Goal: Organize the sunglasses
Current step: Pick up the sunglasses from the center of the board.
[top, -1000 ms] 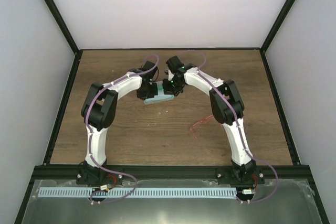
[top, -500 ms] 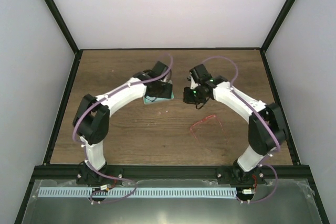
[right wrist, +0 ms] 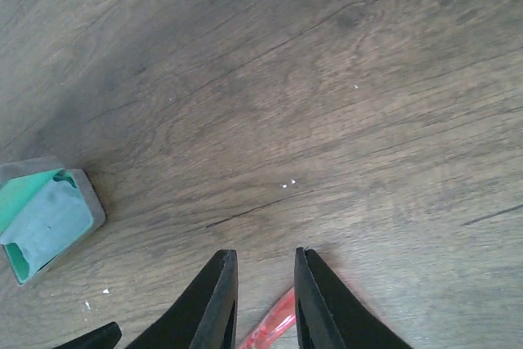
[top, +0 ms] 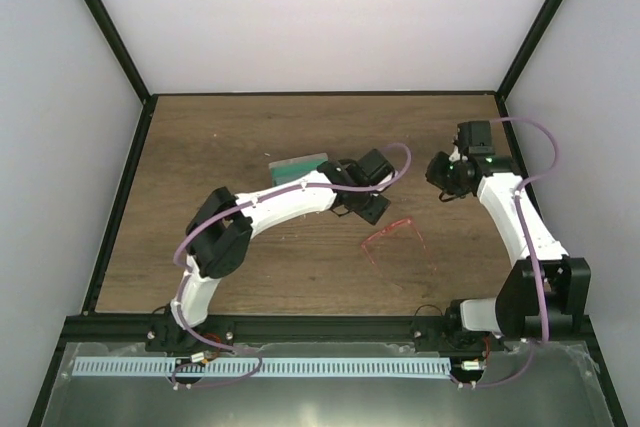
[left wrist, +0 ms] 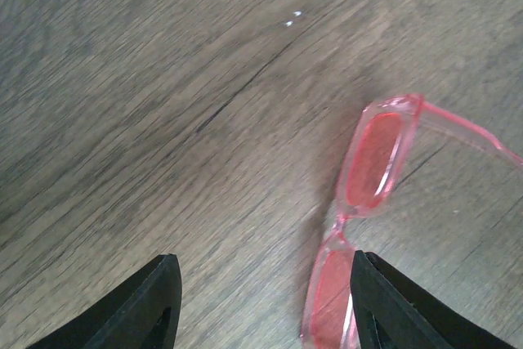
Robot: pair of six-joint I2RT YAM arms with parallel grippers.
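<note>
Sunglasses (top: pixel 392 237): translucent pink-red plastic frame with tinted lenses. They are lying on the brown wood-grain bench (top: pixel 200 137), right of and nearer than the case, well apart from it.

Case (top: pixel 298 167): flat, grey, rectangular. It is lying open with its green lining showing and a light-blue cloth (right wrist: pixel 53 222) resting inside.

Left end effector (top: pixel 365 209): hovering right of the case, just beside the sunglasses, with fingers spread wide and gripping nothing.

Right end effector (top: pixel 445 182): hanging farther right of the case, with fingers narrowly parted and empty.

Soft even light, slightly blurred close-ups
</note>
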